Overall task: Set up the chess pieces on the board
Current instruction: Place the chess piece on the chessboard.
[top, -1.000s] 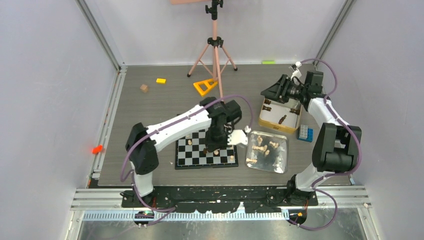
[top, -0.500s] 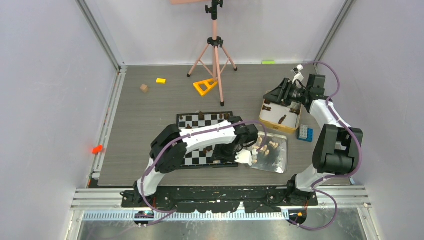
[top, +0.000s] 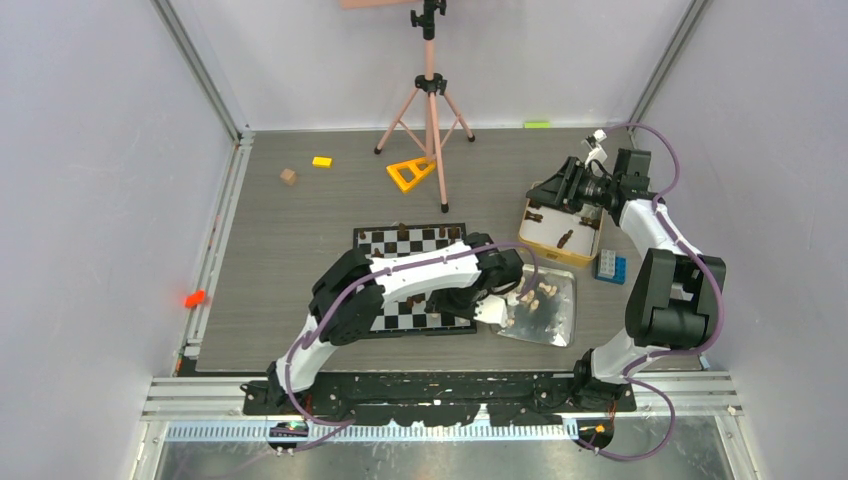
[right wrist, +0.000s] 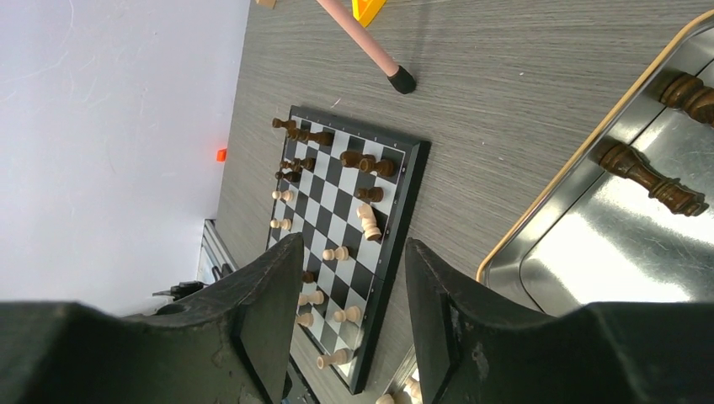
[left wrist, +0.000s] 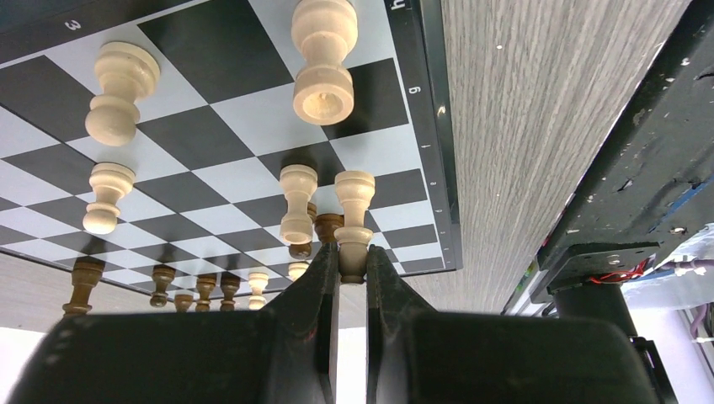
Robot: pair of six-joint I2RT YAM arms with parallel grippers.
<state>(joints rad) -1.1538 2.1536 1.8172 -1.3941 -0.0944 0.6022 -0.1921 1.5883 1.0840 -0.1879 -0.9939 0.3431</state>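
Carrying a light piece to its square is, as I judge it, the step in hand. The left jaws are clenched on one light tan chessman [left wrist: 354, 215], grasping it by one end. In the top view they hang over the right part of the board, short of the silver tray [top: 562, 320]. Several light and dark pieces already stand on the board, and one light piece [left wrist: 322, 63] seems to lie on its side near the border. The next move calls for bringing the held chessman over a free square on the light side, lowering it upright, and only then letting go. The right jaws are partly released and hold nothing. They hover over the gold-rimmed tin [right wrist: 581, 139], where dark chessmen [right wrist: 652, 181] lie, well apart from the board.
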